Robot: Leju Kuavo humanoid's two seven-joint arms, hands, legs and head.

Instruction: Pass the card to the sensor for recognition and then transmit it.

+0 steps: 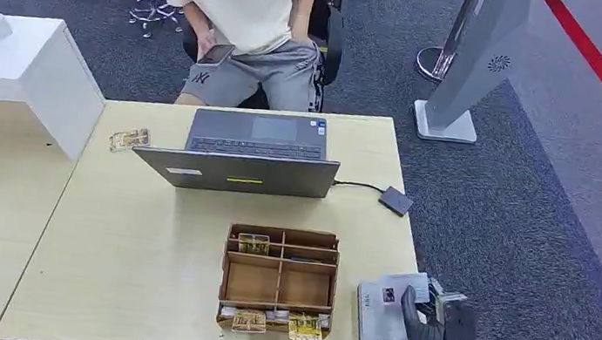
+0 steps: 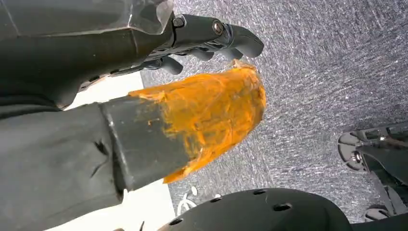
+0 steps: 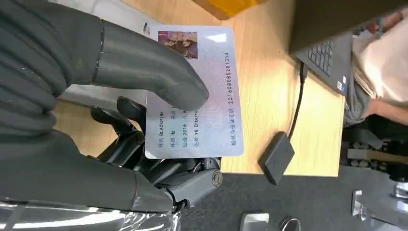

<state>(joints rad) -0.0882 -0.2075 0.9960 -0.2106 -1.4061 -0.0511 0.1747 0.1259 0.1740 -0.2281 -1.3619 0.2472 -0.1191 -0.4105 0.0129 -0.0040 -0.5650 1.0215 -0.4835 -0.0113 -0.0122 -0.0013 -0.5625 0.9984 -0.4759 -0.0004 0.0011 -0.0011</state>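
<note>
The right hand [image 1: 428, 326] reaches in over the near right corner of the bench [image 1: 136, 263], thumb [image 3: 144, 72] pressed on top of the card [image 3: 199, 91] and the dark fingers [image 3: 130, 139] curled beneath it, so the card is pinched flat between them. In the head view the card [image 1: 402, 285] lies just above the reader [image 1: 376, 319], a pale grey pad under the hand at the bench edge; whether card and reader touch cannot be told.

The card's face is readable in the right wrist view: a small photo at one end, the word "BLACKPINK", "2016", "YG Enter…" partly covered by the thumb, and the number 201608085201314 along the long edge.

The left hand [image 2: 211, 38] hangs over the carpet, its thumb tip wrapped in orange tape [image 2: 216, 115], the dark fingers curled in and holding nothing.

Beyond the right hand, a black cable [image 3: 296, 110] runs from a small dark box [image 3: 276, 157] to the laptop [image 1: 251, 153]. To the hand's left stands a wooden tray [image 1: 279, 280] with cards in its slots. Across the bench sits a person [image 1: 247, 22] whose shirt and shorts both carry an "NY" logo.
</note>
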